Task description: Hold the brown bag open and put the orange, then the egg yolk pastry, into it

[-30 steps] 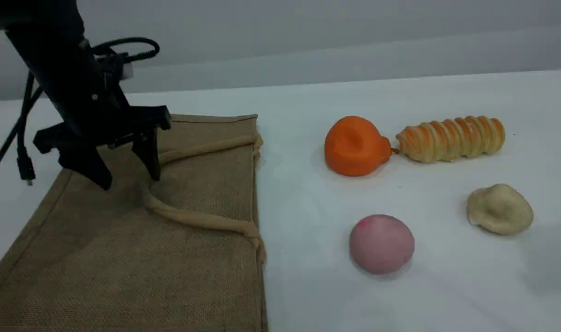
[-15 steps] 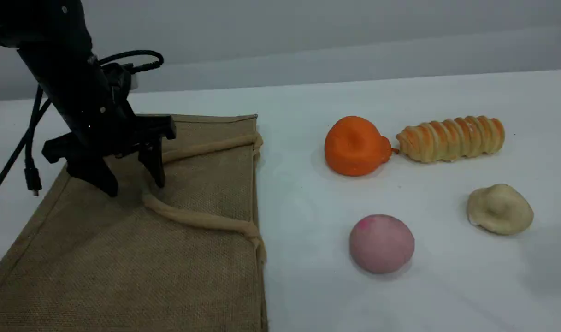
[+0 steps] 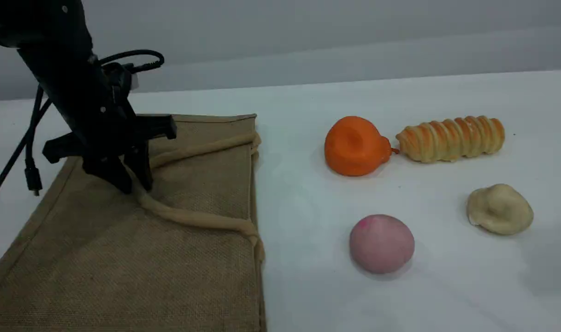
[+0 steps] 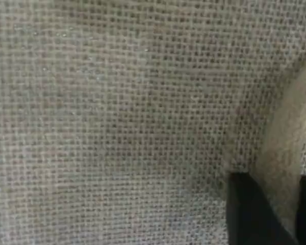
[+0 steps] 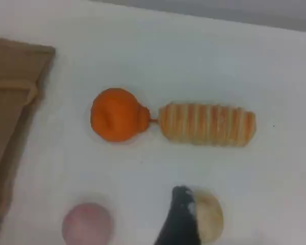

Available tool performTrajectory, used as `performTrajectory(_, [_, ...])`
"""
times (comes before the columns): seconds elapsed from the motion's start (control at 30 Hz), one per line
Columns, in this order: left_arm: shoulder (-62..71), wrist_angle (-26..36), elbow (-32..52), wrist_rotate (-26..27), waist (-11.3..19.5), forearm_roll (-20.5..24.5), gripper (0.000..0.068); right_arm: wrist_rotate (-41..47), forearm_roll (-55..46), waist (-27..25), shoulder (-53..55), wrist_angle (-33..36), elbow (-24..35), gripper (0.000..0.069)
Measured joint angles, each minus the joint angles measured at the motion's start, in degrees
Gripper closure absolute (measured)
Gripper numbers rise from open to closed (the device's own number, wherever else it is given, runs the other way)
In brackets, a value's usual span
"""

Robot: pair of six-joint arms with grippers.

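The brown bag (image 3: 123, 258) lies flat on the left of the table, mouth towards the food. My left gripper (image 3: 133, 183) stands on it, its jaws drawn in around the bend of the rope handle (image 3: 202, 220). In the left wrist view the beige handle (image 4: 283, 168) sits between the black fingertips (image 4: 247, 209). The orange (image 3: 354, 146) rests right of the bag, and the egg yolk pastry (image 3: 499, 210) lies further right and nearer. One right fingertip (image 5: 181, 222) hovers above the pastry (image 5: 211, 217), holding nothing; the orange (image 5: 116, 115) lies beyond it.
A ridged golden bread roll (image 3: 451, 138) touches the orange's nub on its right. A pale pink ball (image 3: 381, 243) sits in front of the orange. A black cable (image 3: 29, 157) hangs from the left arm beside the bag's left edge.
My left gripper dropped onto the bag and its jaws went from wide apart to narrow around the handle's bend. The handle shifted slightly. The food items have not moved.
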Motion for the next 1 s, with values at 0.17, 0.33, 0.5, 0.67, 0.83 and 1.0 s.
performTrajectory(0.17, [-0.05,0.14,0.0,0.27,0.0,0.0,0.0526,0.0,0.0,0.0,0.0,0.0,0.0,0.0142])
performTrajectory(0.33, [-0.8,1.29,-0.05,4.01,0.0,0.0,0.0565,0.0,0.0,0.0,0.0,-0.41,0.0,0.0142])
performTrajectory(0.5, [-3.27,6.42,-3.76,8.1,0.0,0.71,0.058,0.0,0.32,0.0,0.0,-2.15,0.06,0.0142])
performTrajectory(0.67, [-5.6,15.15,-11.08,12.91,0.0,0.71,0.058,0.0,0.43,0.0,0.65,-2.15,0.1,0.0142])
performTrajectory(0.83, [-6.26,24.99,-19.78,16.56,0.0,0.71,0.058,0.0,0.66,0.0,3.88,-2.56,0.12,0.0142])
performTrajectory(1.0, [-6.26,33.79,-29.1,20.94,0.0,0.65,0.058,-0.15,2.45,0.0,8.49,-4.37,0.12,0.0142])
